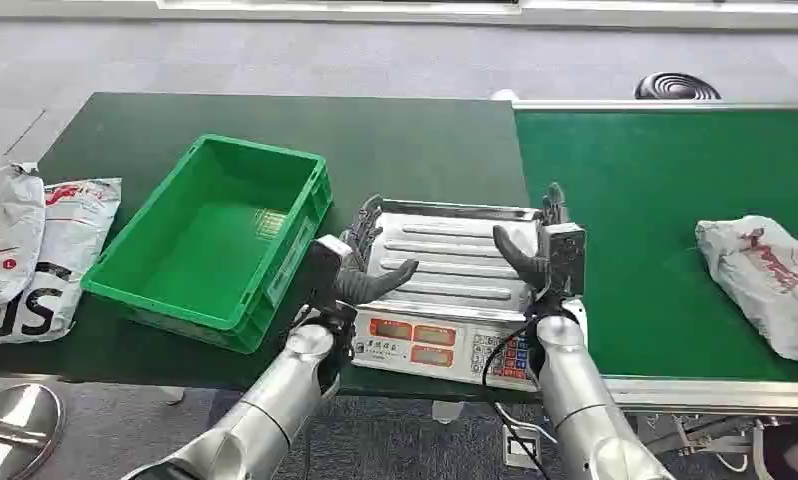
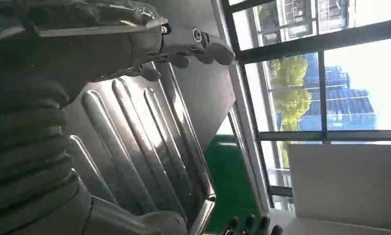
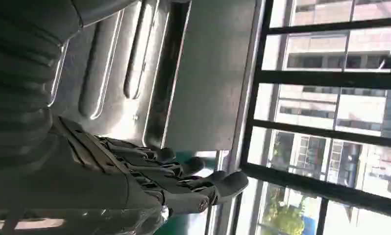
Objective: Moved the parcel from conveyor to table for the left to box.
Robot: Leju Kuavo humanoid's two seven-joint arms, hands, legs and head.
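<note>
A crumpled white parcel (image 1: 765, 280) with red print lies on the green conveyor belt (image 1: 655, 200) at the far right. Both hands hover over the steel pan of a weighing scale (image 1: 455, 265) in the middle. My left hand (image 1: 360, 262) is at the pan's left edge, fingers spread and holding nothing. My right hand (image 1: 540, 250) is at the pan's right edge, also spread and holding nothing. An empty green plastic box (image 1: 215, 240) stands to the left on the dark green table (image 1: 275, 130). The left wrist view shows the left hand (image 2: 183, 41) above the ribbed pan (image 2: 134, 132); the right wrist view shows the right hand (image 3: 179, 181) beside it.
Two white printed mail bags (image 1: 30, 250) lie at the table's left end. A round steel lid (image 1: 10, 425) sits on the floor at lower left. A black cable (image 1: 500, 380) hangs at the scale's front, by its keypad. Windows (image 2: 326, 73) lie beyond.
</note>
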